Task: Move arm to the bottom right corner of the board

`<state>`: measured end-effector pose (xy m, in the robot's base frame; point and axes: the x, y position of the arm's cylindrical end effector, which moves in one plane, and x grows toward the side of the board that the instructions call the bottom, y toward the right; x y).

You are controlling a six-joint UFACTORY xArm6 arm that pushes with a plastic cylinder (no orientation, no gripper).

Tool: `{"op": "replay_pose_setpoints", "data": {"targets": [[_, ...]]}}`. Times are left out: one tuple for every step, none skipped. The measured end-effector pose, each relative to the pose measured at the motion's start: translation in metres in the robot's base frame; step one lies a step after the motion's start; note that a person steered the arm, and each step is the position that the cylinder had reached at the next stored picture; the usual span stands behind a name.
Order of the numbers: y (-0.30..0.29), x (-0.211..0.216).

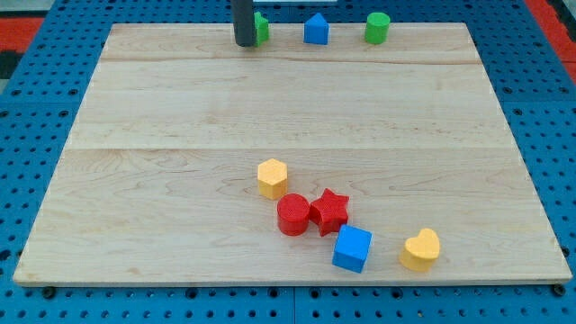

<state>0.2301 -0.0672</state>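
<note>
The wooden board (180, 108) carries all blocks. My tip (244, 42) has no jaws to open or close; it stands at the view's top edge, touching a partly hidden green block (262, 28), far from the bottom right corner, where a yellow heart (420, 250) lies beside a blue cube (352, 248).

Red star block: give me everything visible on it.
The red star is a small, chunky, matte block, plastic by its look, lying flat with its star face up. It sits in the lower middle of the wooden board, in a cluster. Its left side appears to touch the red cylinder; the blue cube sits at its lower right, contact unclear. The yellow hexagon lies up-left, apart. My tip is far off at the view's top.
</note>
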Motion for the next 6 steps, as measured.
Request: {"op": "replay_pose_setpoints", "data": {"targets": [[-0.007,0.009],[0.018,0.091],[0.099,0.169],[0.199,0.197],[0.258,0.280],[0.266,0.292]]}}
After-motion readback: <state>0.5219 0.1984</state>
